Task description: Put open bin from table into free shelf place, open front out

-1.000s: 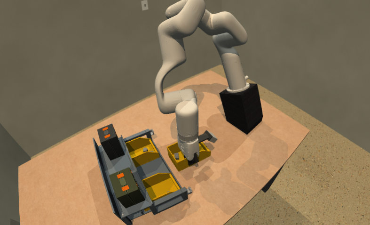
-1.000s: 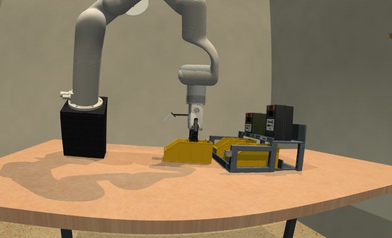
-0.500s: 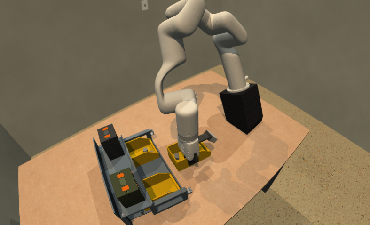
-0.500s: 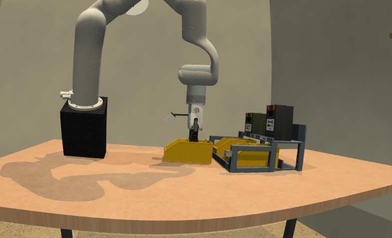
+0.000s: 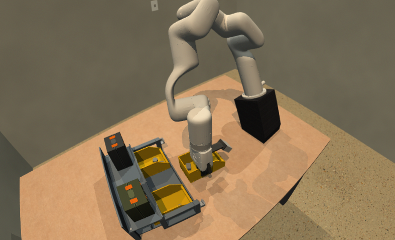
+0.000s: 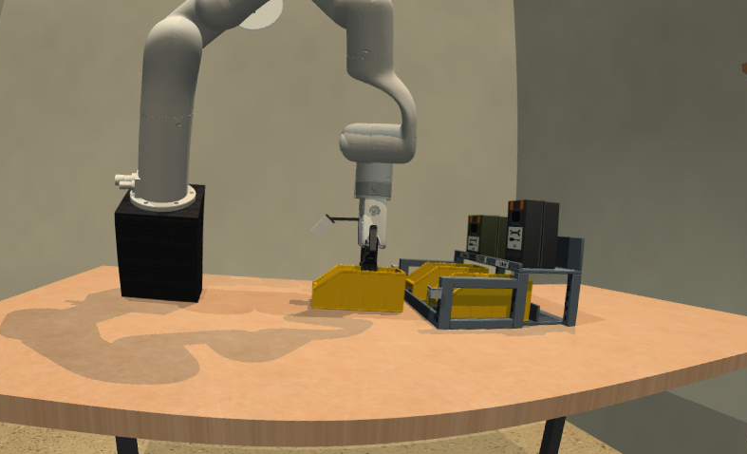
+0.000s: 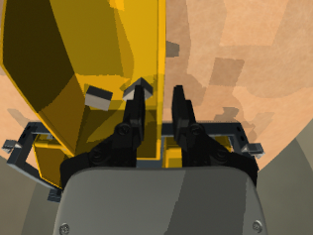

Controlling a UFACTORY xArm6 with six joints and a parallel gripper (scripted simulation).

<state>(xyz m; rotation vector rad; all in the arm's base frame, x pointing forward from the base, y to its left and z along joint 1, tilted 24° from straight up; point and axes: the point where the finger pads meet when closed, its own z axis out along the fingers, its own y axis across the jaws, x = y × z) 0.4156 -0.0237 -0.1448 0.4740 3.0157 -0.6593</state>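
The yellow open bin (image 5: 198,169) stands level on the table, just right of the shelf (image 5: 151,185); it also shows in the exterior view (image 6: 358,289) and the wrist view (image 7: 99,59). Two small grey parts lie inside it. My gripper (image 5: 205,171) points straight down over the bin's side wall, one finger inside and one outside. In the wrist view the gripper (image 7: 157,95) stands partly open, with a thin gap on each side of the wall. Two yellow bins (image 5: 151,160) (image 5: 170,198) stand on the shelf with a free place (image 5: 160,178) between them.
A black box (image 5: 118,150) and a dark green box (image 5: 134,199) stand on the shelf's upper board. The arm's black pedestal (image 5: 258,114) stands at the back right of the table. The shelf's grey front rail (image 6: 475,293) faces the bin.
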